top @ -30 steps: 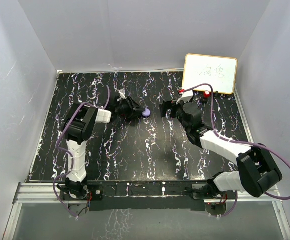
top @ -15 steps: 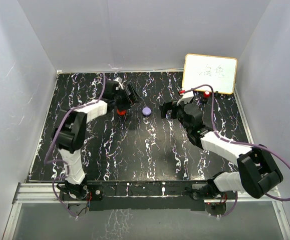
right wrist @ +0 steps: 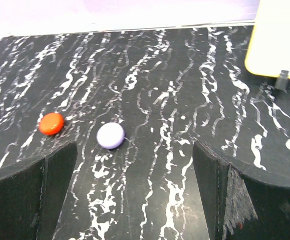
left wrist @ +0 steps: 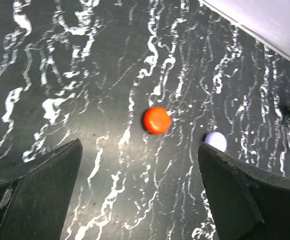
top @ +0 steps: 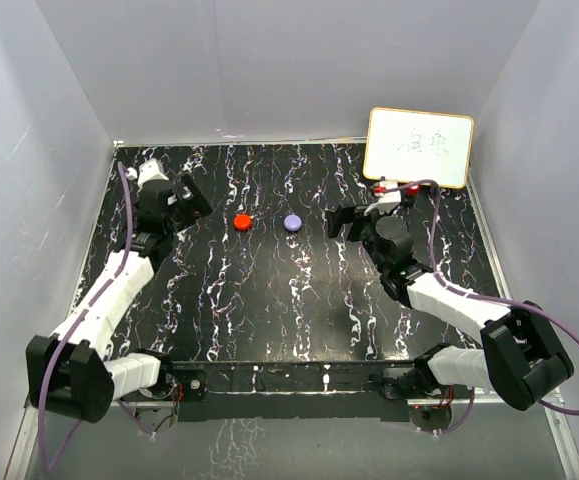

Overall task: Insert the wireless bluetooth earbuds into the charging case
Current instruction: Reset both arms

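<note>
Two round charging cases lie shut on the black marbled table: a red one (top: 241, 221) and, just to its right, a pale purple one (top: 292, 223). No earbuds show in any view. My left gripper (top: 201, 204) hangs open to the left of the red case (left wrist: 157, 120), well apart from it. In the left wrist view my right-hand finger partly covers the purple case (left wrist: 216, 141). My right gripper (top: 335, 222) stands open to the right of the purple case (right wrist: 110, 135), with the red case (right wrist: 51, 123) beyond it. Nothing is between either pair of fingers (left wrist: 44, 190) (right wrist: 220, 190).
A yellow-framed whiteboard (top: 419, 147) stands at the back right, close behind my right arm. Grey walls close in the table on three sides. The left wall is near my left arm.
My left gripper opened, left the red case on the table to the left of the purple one, and swung back toward the left wall. The right arm barely shifted.
</note>
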You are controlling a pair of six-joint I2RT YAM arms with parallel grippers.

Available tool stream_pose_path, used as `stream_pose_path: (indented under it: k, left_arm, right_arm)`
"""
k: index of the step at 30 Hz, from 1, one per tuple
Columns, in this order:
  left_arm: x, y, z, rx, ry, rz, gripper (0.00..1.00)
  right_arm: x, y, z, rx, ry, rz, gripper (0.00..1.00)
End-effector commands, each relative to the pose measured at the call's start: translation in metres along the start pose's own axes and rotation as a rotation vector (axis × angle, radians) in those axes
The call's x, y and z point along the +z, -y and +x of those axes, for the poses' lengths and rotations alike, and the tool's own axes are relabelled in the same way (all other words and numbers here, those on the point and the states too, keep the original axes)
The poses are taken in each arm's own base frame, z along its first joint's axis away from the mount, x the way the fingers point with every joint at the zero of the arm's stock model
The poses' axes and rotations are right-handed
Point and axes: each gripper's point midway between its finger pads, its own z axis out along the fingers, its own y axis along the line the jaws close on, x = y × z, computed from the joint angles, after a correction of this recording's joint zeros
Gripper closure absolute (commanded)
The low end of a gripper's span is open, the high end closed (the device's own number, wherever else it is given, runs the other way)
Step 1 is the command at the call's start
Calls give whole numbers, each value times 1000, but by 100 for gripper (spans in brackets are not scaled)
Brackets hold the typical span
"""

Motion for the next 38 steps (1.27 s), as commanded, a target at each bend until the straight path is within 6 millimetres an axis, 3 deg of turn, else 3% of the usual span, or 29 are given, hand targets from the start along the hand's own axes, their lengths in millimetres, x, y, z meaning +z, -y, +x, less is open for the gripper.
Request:
stream_pose_path:
  k: [1, 5, 9, 21, 31, 38]
  left_arm:
    - [-25, -45, 4, 25, 38, -172, 2]
    - [-40, -65, 4, -42, 105, -241, 1]
    - [-43, -66, 9, -87, 136, -212, 2]
    - [-26, -51, 19, -137, 87, -152, 1]
    - [-50, -48, 4, -125, 142, -113, 1]
    - [-52, -38, 16, -111, 90, -42, 1]
  right_arm:
    - [-9, 28, -29, 103, 169, 140, 2]
    - [-15, 54, -30, 134, 223, 271, 2]
    - [-9, 48, -24, 96, 175, 248, 2]
    - [-8, 46, -23, 87, 172, 228, 2]
    - [-23, 44, -25, 115, 160, 218, 2]
    - [-35, 41, -26, 156, 158, 195, 2]
